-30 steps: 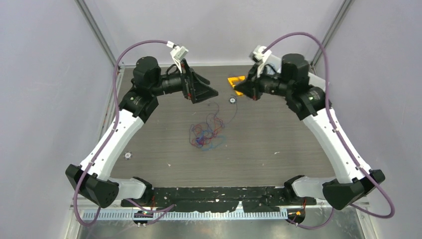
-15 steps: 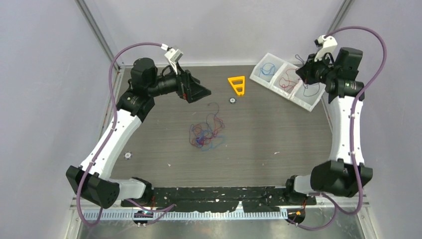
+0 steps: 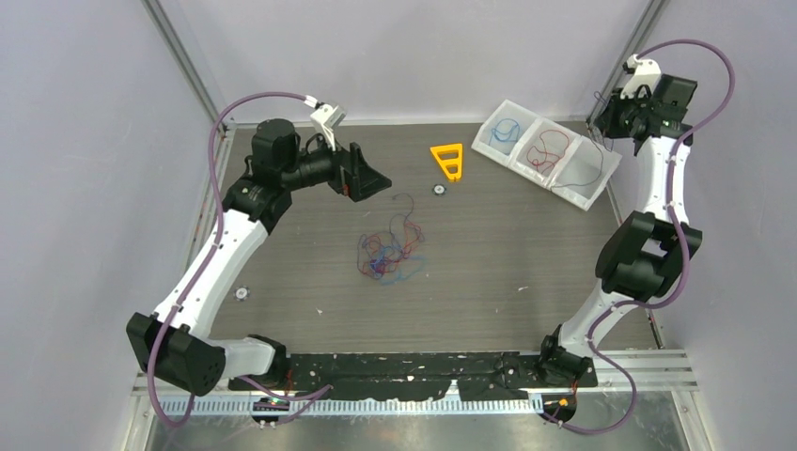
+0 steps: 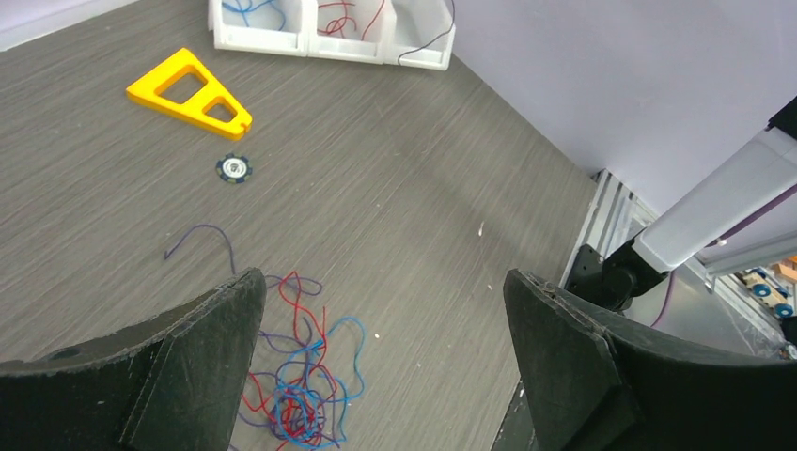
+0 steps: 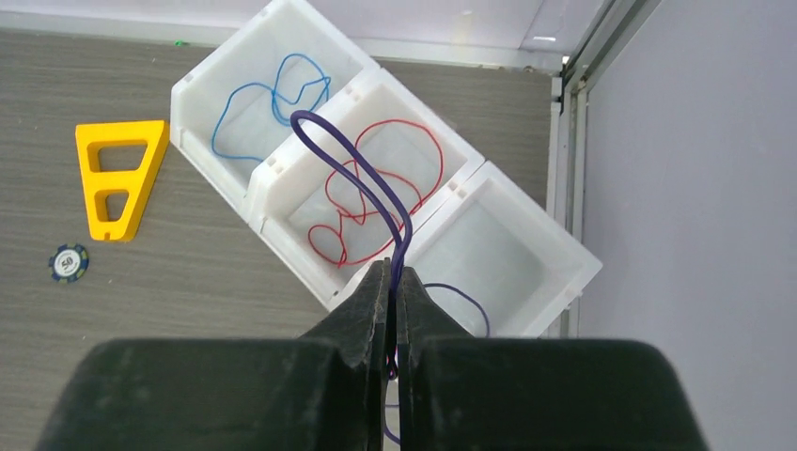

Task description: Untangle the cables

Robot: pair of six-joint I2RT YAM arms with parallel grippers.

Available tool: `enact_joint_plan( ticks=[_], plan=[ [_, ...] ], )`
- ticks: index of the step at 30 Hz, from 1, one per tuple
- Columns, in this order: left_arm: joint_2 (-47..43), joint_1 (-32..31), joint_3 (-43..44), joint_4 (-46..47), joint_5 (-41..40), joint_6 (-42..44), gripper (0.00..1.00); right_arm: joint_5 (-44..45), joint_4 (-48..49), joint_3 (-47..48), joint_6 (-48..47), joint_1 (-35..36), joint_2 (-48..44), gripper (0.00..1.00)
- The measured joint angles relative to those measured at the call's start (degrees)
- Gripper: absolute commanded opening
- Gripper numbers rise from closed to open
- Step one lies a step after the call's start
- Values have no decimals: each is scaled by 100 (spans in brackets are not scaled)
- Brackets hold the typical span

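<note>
Tangled cables [image 3: 387, 256], red, blue and dark, lie mid table [image 3: 526, 272], with one dark strand trailing toward the back. Left gripper [image 3: 379, 180] hangs over the table, back-left of the clump and apart from it. Orange triangle [image 3: 448, 160] sits at the back with a small disc [image 3: 438, 189] just in front. White three-bin tray [image 3: 611, 167] back right: blue cable [image 3: 507, 130] in the left bin, red cable [image 3: 547, 150] in the middle, dark cable [image 3: 590, 169] in the right. Right gripper [image 3: 606, 120] is raised at the far right corner, by the tray's right end.

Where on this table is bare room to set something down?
Bare wood lies right of the tangled red, blue and purple wires, nearer than the white compartment tray. Crowded: around the orange plastic triangle and round chip.
</note>
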Motion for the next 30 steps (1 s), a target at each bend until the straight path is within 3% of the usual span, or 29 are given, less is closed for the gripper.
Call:
enact_joint_plan(
  ticks=[14, 25, 30],
  plan=[
    [-31, 175, -131, -138, -66, 142, 100, -74, 205, 1576, 297, -138, 396, 5],
    [22, 232, -131, -212, -63, 197, 100, -116, 249, 1604, 459, -173, 422, 5],
    [22, 262, -131, -267, -66, 201, 100, -535, 243, 1679, 820, -205, 422, 5]
  ],
)
